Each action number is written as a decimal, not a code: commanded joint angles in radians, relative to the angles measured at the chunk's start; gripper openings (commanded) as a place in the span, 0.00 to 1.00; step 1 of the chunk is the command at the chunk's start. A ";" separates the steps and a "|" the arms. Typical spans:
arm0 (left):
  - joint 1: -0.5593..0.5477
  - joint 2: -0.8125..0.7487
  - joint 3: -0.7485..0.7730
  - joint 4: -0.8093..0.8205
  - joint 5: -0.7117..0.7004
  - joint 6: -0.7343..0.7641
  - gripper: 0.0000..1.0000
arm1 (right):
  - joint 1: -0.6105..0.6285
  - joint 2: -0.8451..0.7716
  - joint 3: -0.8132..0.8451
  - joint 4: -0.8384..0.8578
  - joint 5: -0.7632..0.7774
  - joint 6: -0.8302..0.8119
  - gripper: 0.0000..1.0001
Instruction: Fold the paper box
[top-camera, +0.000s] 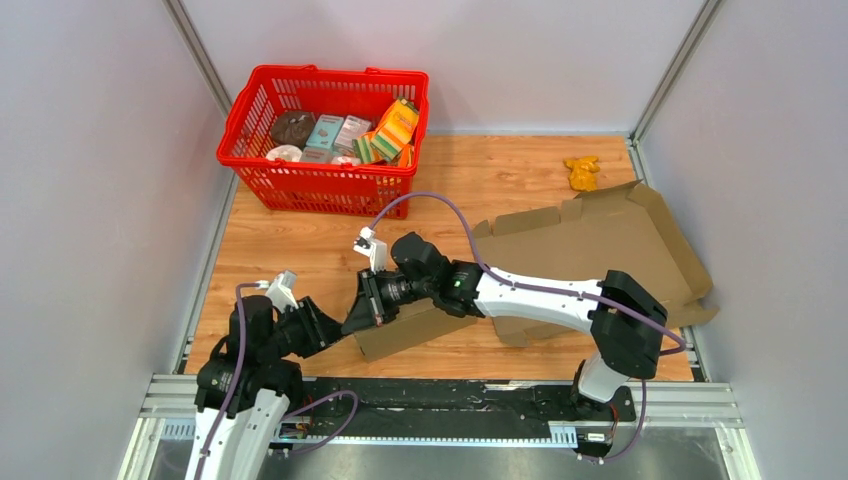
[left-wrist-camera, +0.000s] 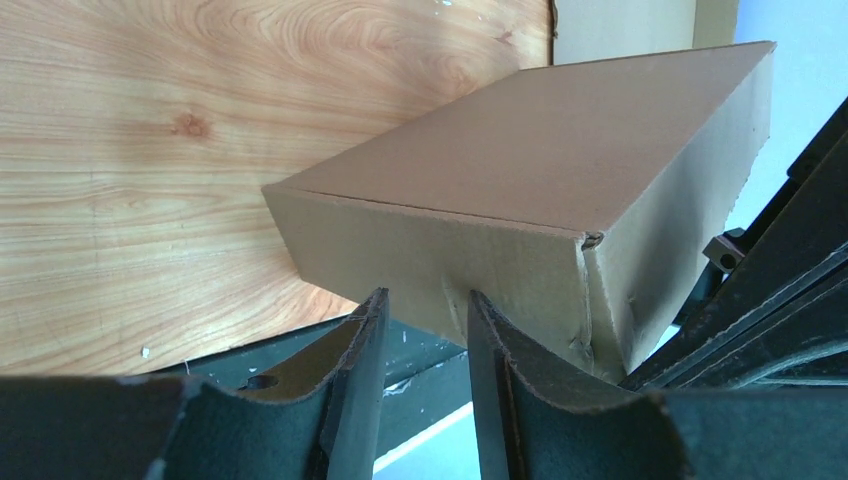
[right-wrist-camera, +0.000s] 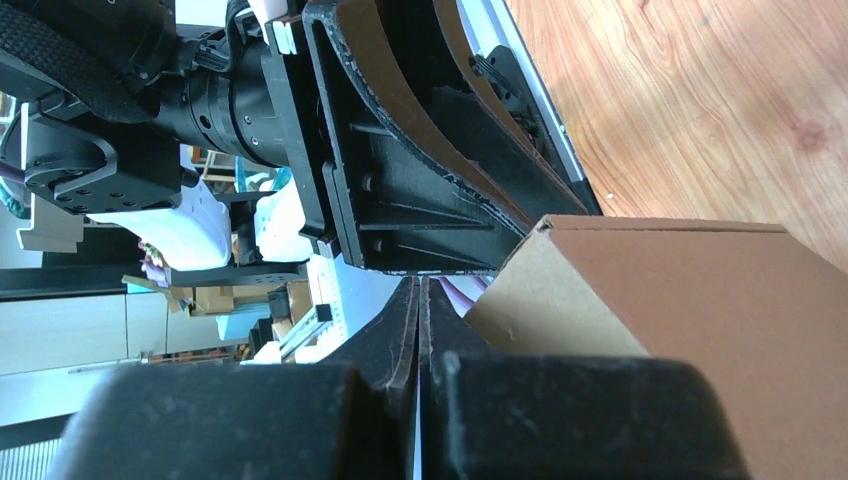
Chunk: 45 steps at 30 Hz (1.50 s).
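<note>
We see the box (top-camera: 590, 240) lying on the right half of the table (top-camera: 300, 240), only partly folded. Its large flat panel spreads toward the right wall, with raised flaps along its far and right edges. A closed-up section (top-camera: 410, 328) of it, with a top and side walls, sits at the middle of the near edge, beside the black rail (top-camera: 450, 400).

Both grippers meet at the left end of that section, close to each other. The left gripper (top-camera: 338, 325) comes in from the near left. In its wrist view its fingers (left-wrist-camera: 350, 370) stand at a middling gap with nothing between them. The tips show over the lower part of the section's wall, and we cannot tell whether they touch it.

The right arm reaches from the right across the box, and the right gripper (top-camera: 365, 300) points toward the near left. In its wrist view the fingers (right-wrist-camera: 400, 330) are pressed flat together and we see nothing held between them. The section's corner lies just to their right.

A red basket (top-camera: 325, 72) holding packets and small goods stands at the far left. A yellow toy (top-camera: 582, 172) lies at the far right, just beyond the box's far edge.
</note>
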 joint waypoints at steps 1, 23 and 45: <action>-0.002 0.006 -0.008 0.060 0.025 -0.020 0.43 | -0.003 0.037 -0.022 0.017 0.015 -0.008 0.00; -0.002 0.013 -0.006 0.054 0.012 -0.006 0.44 | -0.011 -0.002 -0.086 0.035 0.013 0.005 0.00; -0.002 0.025 0.201 0.018 0.087 -0.002 0.77 | -0.647 -0.595 -0.126 -0.634 -0.062 -0.378 0.86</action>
